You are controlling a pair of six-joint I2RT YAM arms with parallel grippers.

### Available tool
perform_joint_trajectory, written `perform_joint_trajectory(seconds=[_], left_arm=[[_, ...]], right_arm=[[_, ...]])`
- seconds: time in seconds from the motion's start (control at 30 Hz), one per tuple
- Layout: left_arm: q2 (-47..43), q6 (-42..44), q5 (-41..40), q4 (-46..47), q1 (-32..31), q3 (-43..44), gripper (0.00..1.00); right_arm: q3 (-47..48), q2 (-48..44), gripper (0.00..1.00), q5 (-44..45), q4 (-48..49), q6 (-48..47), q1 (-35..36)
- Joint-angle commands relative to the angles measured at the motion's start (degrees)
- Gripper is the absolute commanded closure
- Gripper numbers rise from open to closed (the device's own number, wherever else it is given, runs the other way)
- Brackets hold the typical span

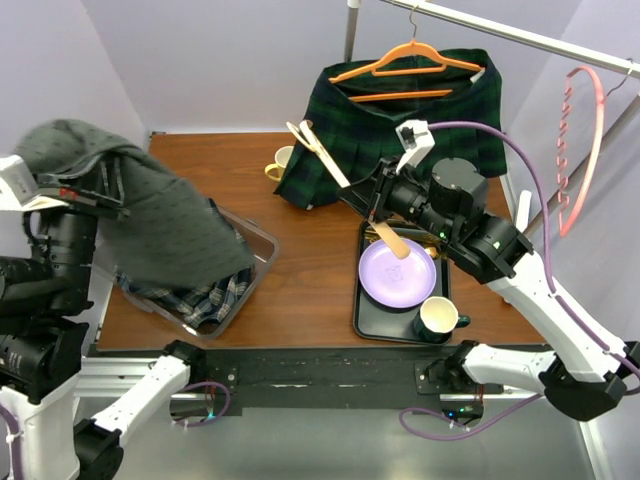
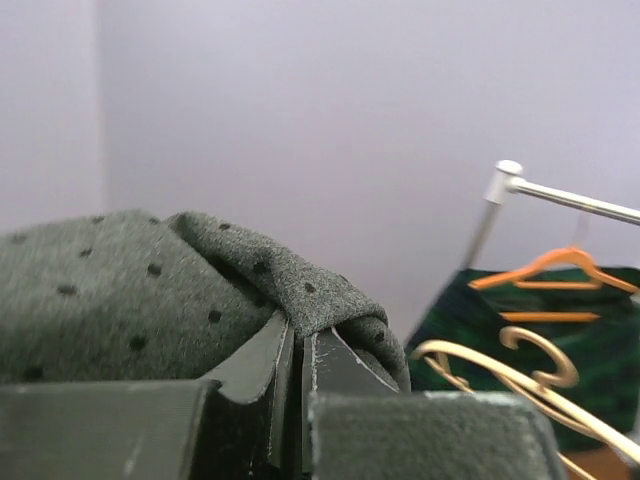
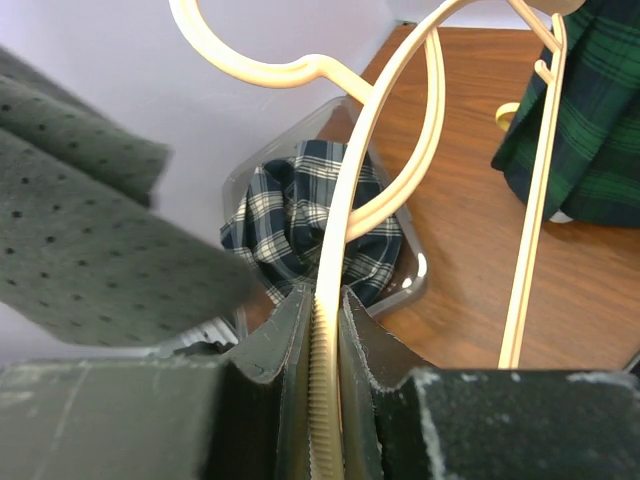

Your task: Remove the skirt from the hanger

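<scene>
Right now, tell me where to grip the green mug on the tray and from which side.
Probably its rim wall, from straight above: the green mug stands upright with its mouth open. Pinch the near side, since the purple plate crowds its far-left side and the handle juts right.

Colours and patterns. The grey woollen skirt (image 1: 160,220) carries small, evenly scattered dark dots. The cream curved hanger (image 1: 325,160) is plain and pale throughout. On the silver rail (image 1: 520,38), the pleated tartan skirt (image 1: 400,140) is dark green crossed with navy and black, below a bright orange plastic hanger (image 1: 400,96). The clear plastic bin (image 1: 262,240) contains a navy-and-white plaid cloth (image 1: 205,298). The wooden desk (image 1: 300,280) is reddish brown. The flat black tray (image 1: 365,310) bears a lilac round plate (image 1: 397,272) and a dark green mug (image 1: 437,318) with a cream interior. The small ceramic mug (image 1: 281,160) is cream with a yellow handle; the looped chain hanger (image 1: 597,130) is pink; the plain walls (image 1: 200,60) are pale lilac.
</scene>
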Motion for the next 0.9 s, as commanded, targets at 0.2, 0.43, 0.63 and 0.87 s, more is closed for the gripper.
perform_joint_trajectory(seconds=[0.2,0.43,0.63,0.87], left_arm=[[3.81,9.83,-19.57,11.92,0.13,-14.64,1.00],[7.24,-3.22,-32.04,12.20,0.74,-35.36,1.00],[6.72,-19.41,-21.26,9.29,15.05,-52.42,1.00],[12.67,-29.88,-30.89,0.98,19.64,-51.75,1.00]], right_arm=[[-0.30,-4.79,1.00,3.37,0.66,-2.35,-0.09],[1.63,-7.86,1.00,3.29,-1.72,-3.58,-0.09],[2.94,-10.06,1.00,3.55,-2.95,-4.46,0.00],[3.04,-12.00,1.00,4.52,-3.12,-4.99,-0.09]])
